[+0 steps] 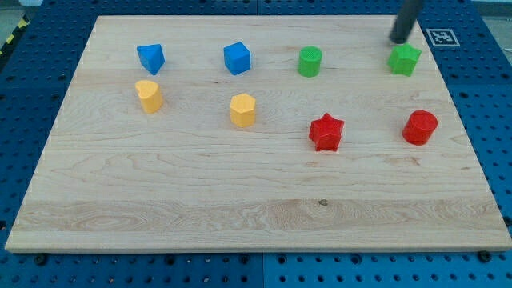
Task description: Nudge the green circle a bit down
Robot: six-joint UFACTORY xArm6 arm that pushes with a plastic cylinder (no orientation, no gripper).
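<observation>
The green circle [310,61] stands on the wooden board [200,184] near the view's top, right of centre. My tip [399,40] is at the view's top right, just above and left of the green star [405,59]. It is well to the right of the green circle and slightly higher, not touching it.
A blue cube [237,58] sits left of the green circle, and a blue wedge-like block [150,58] further left. A yellow heart-like block [149,95] and a yellow hexagon [242,110] lie below them. A red star [326,132] and a red circle [419,127] lie lower right.
</observation>
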